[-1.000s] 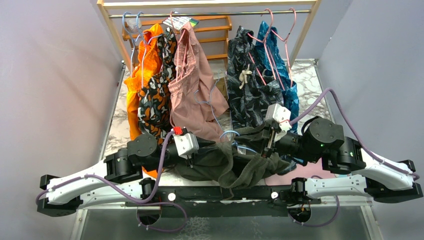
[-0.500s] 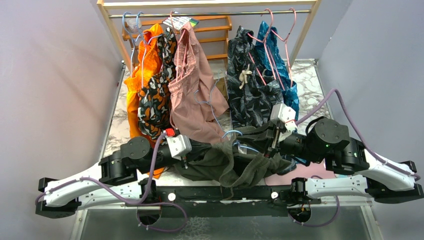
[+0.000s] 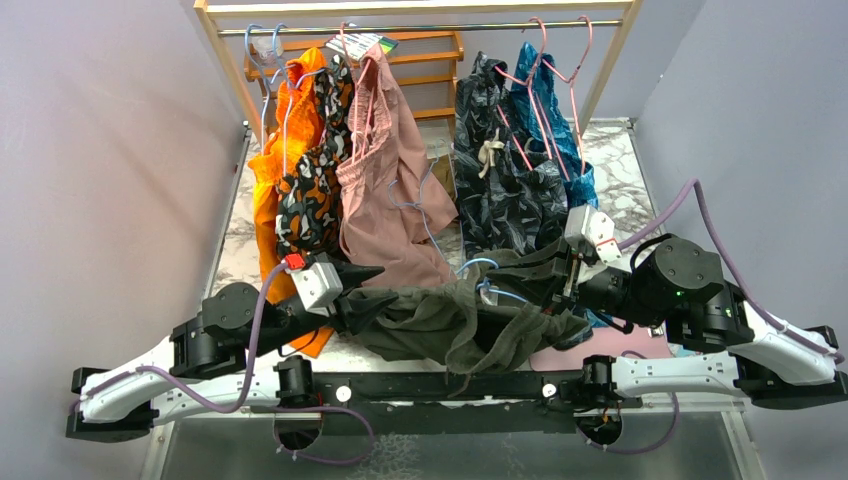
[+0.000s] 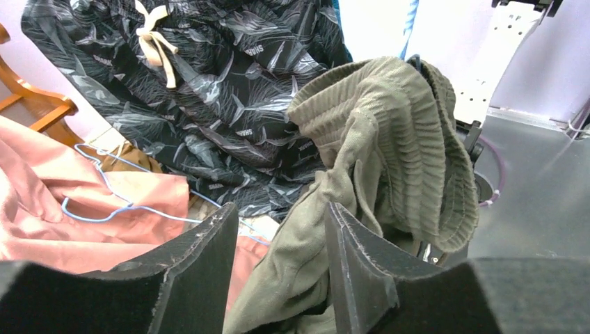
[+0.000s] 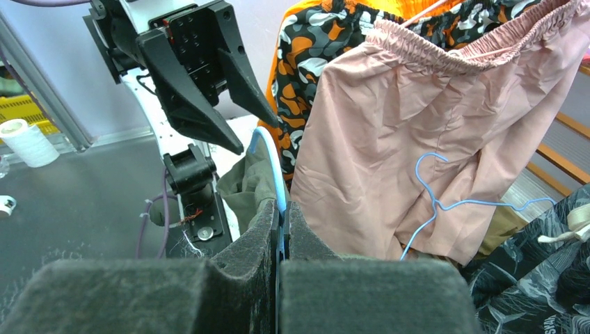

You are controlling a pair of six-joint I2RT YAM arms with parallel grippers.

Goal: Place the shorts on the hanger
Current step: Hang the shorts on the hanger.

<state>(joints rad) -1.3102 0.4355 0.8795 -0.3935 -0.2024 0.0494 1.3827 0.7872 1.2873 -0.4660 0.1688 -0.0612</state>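
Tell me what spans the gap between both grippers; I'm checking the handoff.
The olive-green shorts stretch from left gripper to right gripper, in the top view.

A wooden rack (image 3: 227,75) with a metal rail (image 3: 430,27) stands at the far end of a marble table (image 3: 625,170), between lilac walls (image 3: 100,150). From the rail hang, left to right, an orange garment (image 3: 268,170), orange-and-black camouflage shorts (image 3: 312,200), pink shorts (image 3: 385,190), dark leaf-print shorts (image 3: 500,190) with a cream drawstring (image 4: 156,35), and a teal garment (image 3: 535,85). The last two hang on pink hangers (image 3: 588,45). A spare blue hanger (image 5: 435,198) lies against the pink shorts. A white tape roll (image 5: 28,141) sits on a grey surface (image 5: 83,202).
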